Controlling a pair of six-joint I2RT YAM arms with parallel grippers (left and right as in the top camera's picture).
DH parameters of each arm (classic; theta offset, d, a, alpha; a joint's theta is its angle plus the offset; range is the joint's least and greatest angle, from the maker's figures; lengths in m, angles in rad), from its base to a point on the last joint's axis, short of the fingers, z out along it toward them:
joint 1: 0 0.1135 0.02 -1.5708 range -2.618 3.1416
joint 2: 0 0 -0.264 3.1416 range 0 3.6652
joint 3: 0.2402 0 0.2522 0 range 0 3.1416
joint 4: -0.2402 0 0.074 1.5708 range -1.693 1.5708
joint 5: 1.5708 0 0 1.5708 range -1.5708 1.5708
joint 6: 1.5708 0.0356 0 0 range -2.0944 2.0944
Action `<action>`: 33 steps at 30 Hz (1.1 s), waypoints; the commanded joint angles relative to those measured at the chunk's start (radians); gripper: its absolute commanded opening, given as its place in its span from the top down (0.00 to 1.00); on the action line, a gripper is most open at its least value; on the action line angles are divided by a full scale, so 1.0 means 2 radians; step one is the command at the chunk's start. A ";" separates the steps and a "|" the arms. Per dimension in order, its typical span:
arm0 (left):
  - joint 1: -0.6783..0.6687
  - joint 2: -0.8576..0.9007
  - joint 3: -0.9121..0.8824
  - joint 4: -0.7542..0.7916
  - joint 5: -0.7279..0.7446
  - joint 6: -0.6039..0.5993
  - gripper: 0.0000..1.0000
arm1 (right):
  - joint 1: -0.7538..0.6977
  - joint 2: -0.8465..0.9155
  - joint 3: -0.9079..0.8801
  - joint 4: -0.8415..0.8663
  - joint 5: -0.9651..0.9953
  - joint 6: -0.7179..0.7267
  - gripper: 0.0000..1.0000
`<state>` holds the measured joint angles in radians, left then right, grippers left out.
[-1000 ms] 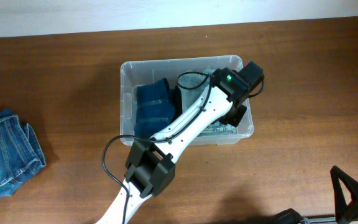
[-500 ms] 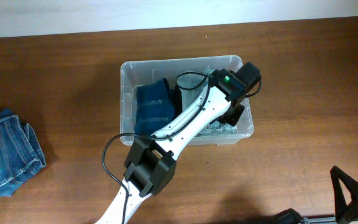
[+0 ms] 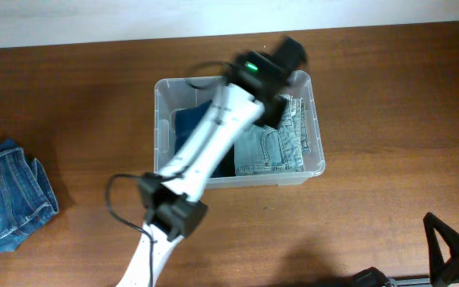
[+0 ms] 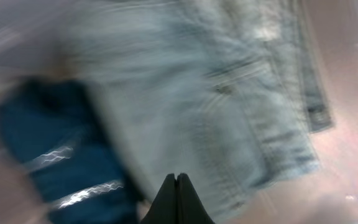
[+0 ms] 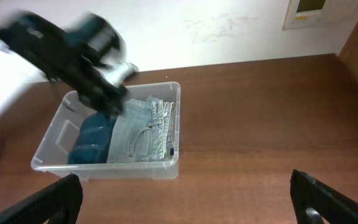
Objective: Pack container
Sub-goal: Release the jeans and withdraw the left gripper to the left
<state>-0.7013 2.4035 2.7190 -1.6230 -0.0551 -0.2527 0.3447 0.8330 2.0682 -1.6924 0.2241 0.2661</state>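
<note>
The clear container (image 3: 318,164) stands at the table's middle. It holds folded light-blue jeans (image 3: 274,148) on the right and a folded dark-blue garment (image 3: 188,134) on the left. My left gripper (image 3: 273,104) hovers, blurred, over the container's back part, above the jeans. In the left wrist view it (image 4: 176,181) is shut and empty over the light jeans (image 4: 229,93) and the dark garment (image 4: 61,162). My right gripper (image 5: 185,199) is open and empty, well in front of the container (image 5: 174,157).
Another pair of blue jeans (image 3: 6,195) lies folded at the table's left edge. The right gripper's fingers (image 3: 451,253) show at the front right corner. A white wall runs behind the table.
My left arm has lifted and swung back-left off the light jeans, which now lie uncovered in the container's right half. The right arm has not moved.
</note>
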 commanded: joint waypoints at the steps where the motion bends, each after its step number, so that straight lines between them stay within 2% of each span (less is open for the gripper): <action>1: 0.062 -0.038 0.050 -0.032 -0.052 0.005 1.00 | 0.000 -0.002 0.000 -0.003 0.008 0.002 0.01; 14: 0.252 -0.081 0.048 -0.032 -0.048 0.012 0.99 | 0.000 -0.002 0.000 -0.003 0.008 0.002 0.01; 19: 0.333 -0.148 0.011 -0.032 -0.051 0.021 0.99 | 0.000 -0.002 0.000 -0.003 0.008 0.002 0.01; 24: 0.422 -0.245 -0.109 -0.032 -0.083 0.018 0.99 | 0.000 -0.002 0.000 -0.003 0.008 0.002 0.01; 28: 0.508 -0.299 -0.227 -0.027 -0.103 -0.033 0.99 | 0.000 -0.002 0.000 -0.003 0.008 0.002 0.01; 33: 0.612 -0.307 -0.362 0.057 -0.104 -0.049 1.00 | 0.000 -0.002 0.000 -0.003 0.008 0.002 0.01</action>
<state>0.4217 1.7561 2.1494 -1.5780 -0.2417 -0.3016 0.3447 0.8330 2.0682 -1.6924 0.2245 0.2661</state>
